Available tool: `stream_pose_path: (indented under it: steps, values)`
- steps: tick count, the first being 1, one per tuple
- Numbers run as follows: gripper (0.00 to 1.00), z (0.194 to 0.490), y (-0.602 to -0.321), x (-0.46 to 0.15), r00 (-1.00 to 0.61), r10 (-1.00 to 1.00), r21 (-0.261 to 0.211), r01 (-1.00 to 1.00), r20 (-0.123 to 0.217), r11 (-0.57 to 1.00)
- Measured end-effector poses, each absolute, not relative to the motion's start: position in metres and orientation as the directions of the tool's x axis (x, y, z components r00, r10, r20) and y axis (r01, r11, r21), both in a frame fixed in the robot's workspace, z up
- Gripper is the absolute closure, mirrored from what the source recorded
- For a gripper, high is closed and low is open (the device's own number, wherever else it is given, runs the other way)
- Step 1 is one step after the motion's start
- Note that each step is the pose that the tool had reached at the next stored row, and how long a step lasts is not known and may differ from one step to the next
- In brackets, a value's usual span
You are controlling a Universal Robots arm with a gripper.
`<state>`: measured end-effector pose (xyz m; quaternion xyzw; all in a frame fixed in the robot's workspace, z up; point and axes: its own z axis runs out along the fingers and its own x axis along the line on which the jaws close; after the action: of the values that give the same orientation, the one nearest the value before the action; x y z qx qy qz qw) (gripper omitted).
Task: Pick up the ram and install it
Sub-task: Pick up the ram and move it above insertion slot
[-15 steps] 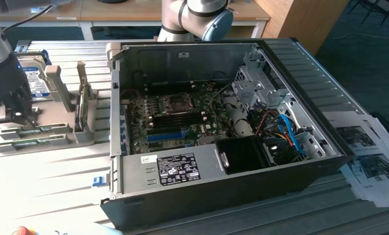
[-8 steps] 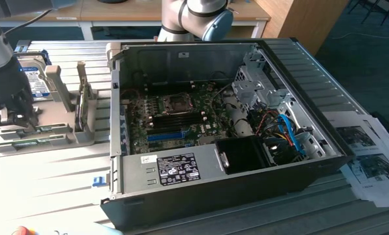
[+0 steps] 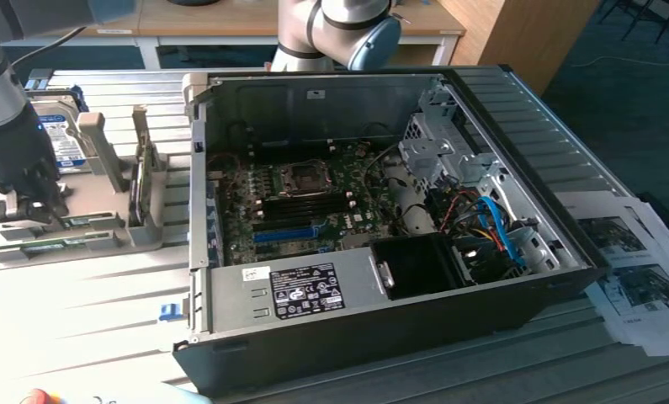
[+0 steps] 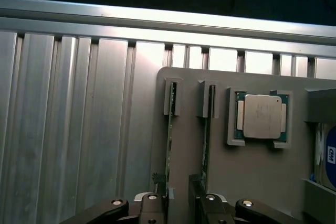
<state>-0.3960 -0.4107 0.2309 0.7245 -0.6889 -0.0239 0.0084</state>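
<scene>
Gripper (image 4: 180,205), fingers a little apart and holding nothing, hung low over the near end of the grey holder (image 4: 252,171). The ram (image 4: 169,145) stood on edge in one slot of that holder. A second stick (image 4: 207,135) stood in the next slot, with the processor chip (image 4: 261,116) beside it. The open computer case (image 3: 368,210) lay towards the exterior view's right.
</scene>
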Motion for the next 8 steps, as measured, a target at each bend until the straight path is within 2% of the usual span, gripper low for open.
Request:
stream_pose_path:
  steps: [8]
  values:
    - [0.69,0.2306,-0.4118,-0.3959,0.050,-0.998,0.045,-0.998,-0.023,-0.051]
